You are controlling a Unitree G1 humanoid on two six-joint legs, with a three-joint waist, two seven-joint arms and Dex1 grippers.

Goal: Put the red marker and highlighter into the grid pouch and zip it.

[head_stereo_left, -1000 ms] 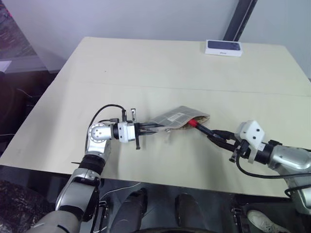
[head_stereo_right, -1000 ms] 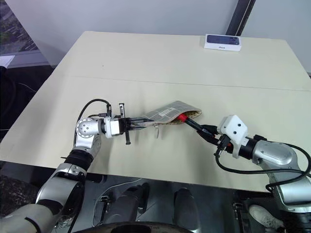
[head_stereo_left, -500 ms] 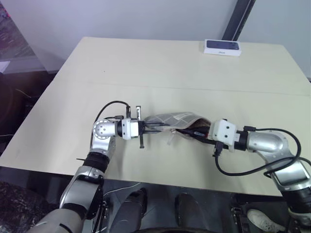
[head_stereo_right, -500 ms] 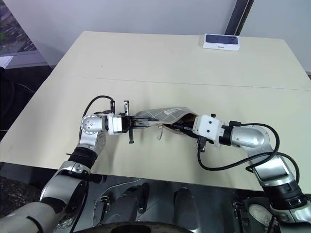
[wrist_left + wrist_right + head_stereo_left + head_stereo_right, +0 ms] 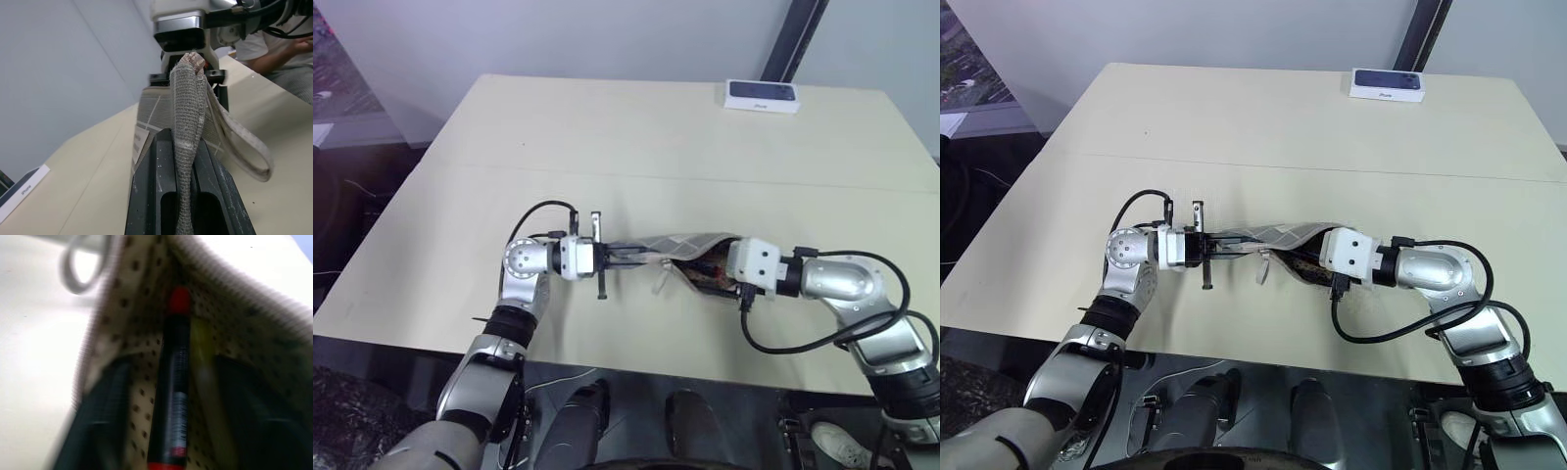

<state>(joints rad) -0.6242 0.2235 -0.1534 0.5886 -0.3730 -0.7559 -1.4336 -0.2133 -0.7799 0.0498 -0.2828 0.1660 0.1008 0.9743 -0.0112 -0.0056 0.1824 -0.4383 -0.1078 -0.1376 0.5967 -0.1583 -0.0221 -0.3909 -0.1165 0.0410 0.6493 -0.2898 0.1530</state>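
Observation:
The grid pouch hangs just above the table, stretched between both arms. My left gripper is shut on the pouch's left end, and the grey fabric stands pinched between its fingers. My right gripper is pushed into the pouch's open right mouth and stands open. The red marker lies loose inside between the spread fingers. The yellow highlighter lies beside it against the dotted lining.
A dark phone box with white sides sits at the far right edge of the beige table. The pouch's wrist strap dangles in a loop. A seated person is at the near right corner of the table.
My right gripper carried the red marker leftward into the pouch mouth, then opened and let it go inside. The left gripper lifted the pouch end slightly and kept hold.

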